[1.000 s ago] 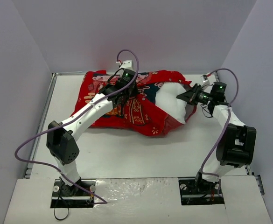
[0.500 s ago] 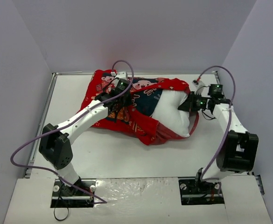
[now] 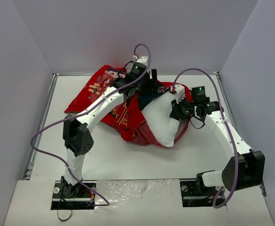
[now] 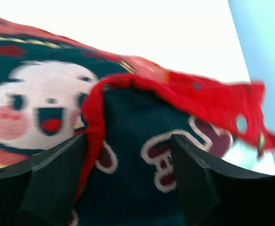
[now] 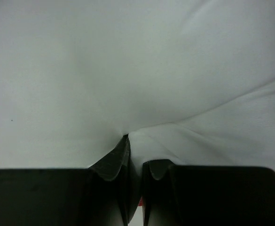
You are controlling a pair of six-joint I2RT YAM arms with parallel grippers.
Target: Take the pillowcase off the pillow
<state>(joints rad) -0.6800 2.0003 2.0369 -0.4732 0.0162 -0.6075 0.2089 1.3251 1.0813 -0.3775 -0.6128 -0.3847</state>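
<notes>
Top view: the pillowcase [image 3: 121, 115] lies bunched mid-desk [image 3: 128, 157] over the left part of the pillow [image 3: 163, 122]; more white is bare than a second ago.
Left wrist: the left pincer [image 4: 128, 146] is spread above printed cloth, gripping nothing; it would best re-grip nearer the closed end.
Right wrist: the right pincer [image 5: 136, 157] is pressed together, pinching pillow fabric; it should anchor firmly.

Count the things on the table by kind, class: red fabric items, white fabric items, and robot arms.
Red pillowcase: 1
White pillow: 1
Robot arms: 2 (left arm, right arm)
Total: 4
</notes>
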